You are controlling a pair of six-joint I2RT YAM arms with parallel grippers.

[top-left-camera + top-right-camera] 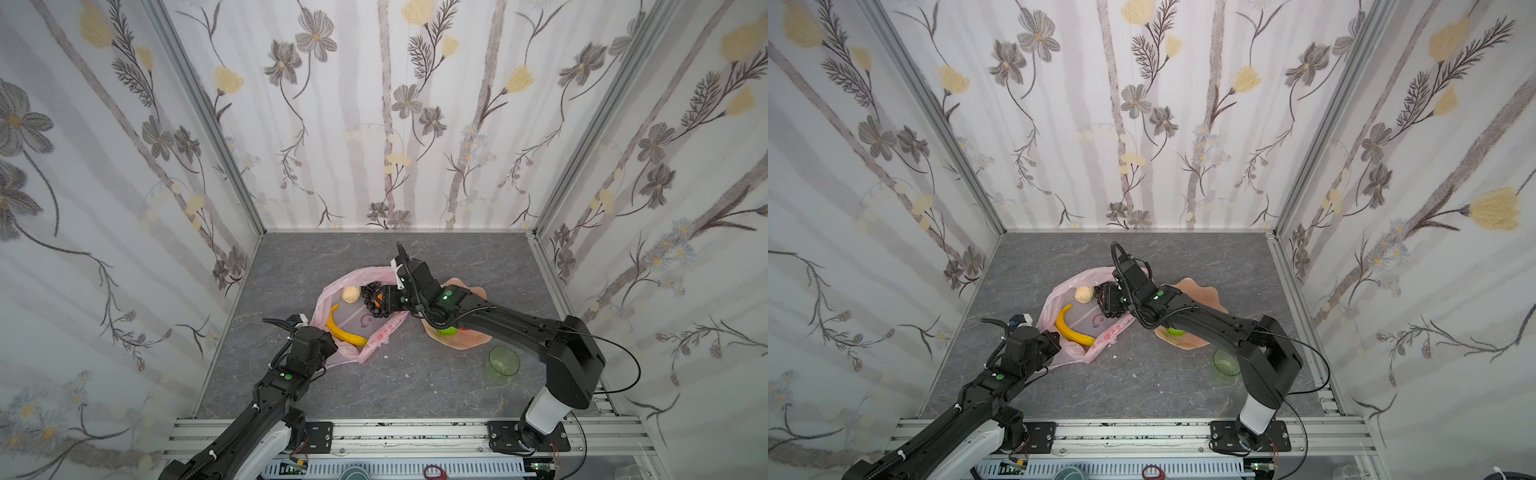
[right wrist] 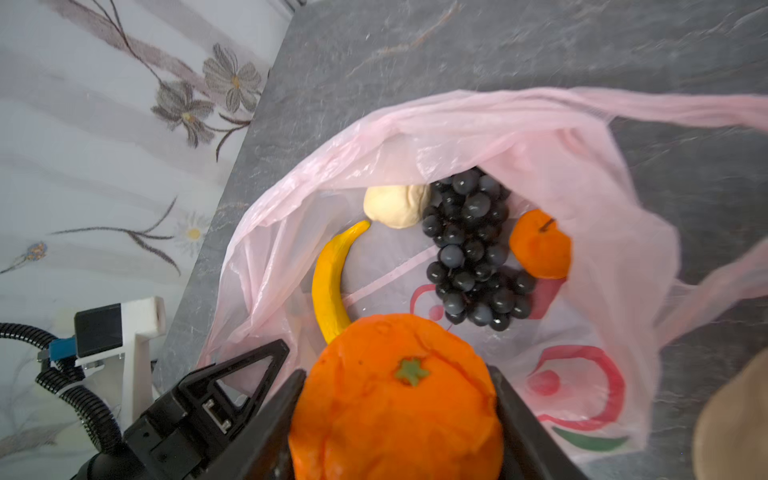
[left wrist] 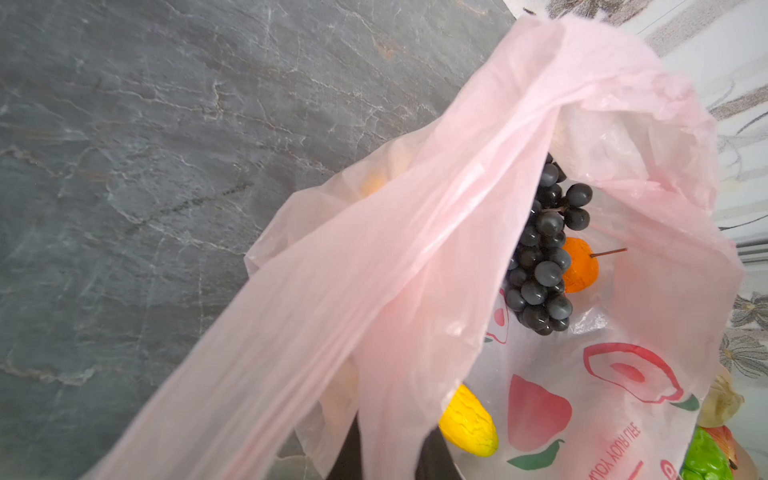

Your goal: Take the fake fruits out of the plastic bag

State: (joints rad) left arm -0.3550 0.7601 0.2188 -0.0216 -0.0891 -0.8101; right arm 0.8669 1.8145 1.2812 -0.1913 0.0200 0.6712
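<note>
Orange (image 2: 395,415) sits clamped in right tool (image 2: 395,374) over plastic bag (image 2: 582,187).

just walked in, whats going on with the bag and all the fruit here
Two robot arms are emptying fake fruit from a pink plastic bag. The left gripper pinches the bag's edge and holds it up so the mouth is open. The right gripper grips an orange over the bag. A banana, a grape bunch, a smaller orange and a beige piece lie in the bag. A green fruit sits on the peach plate beside it.
</note>
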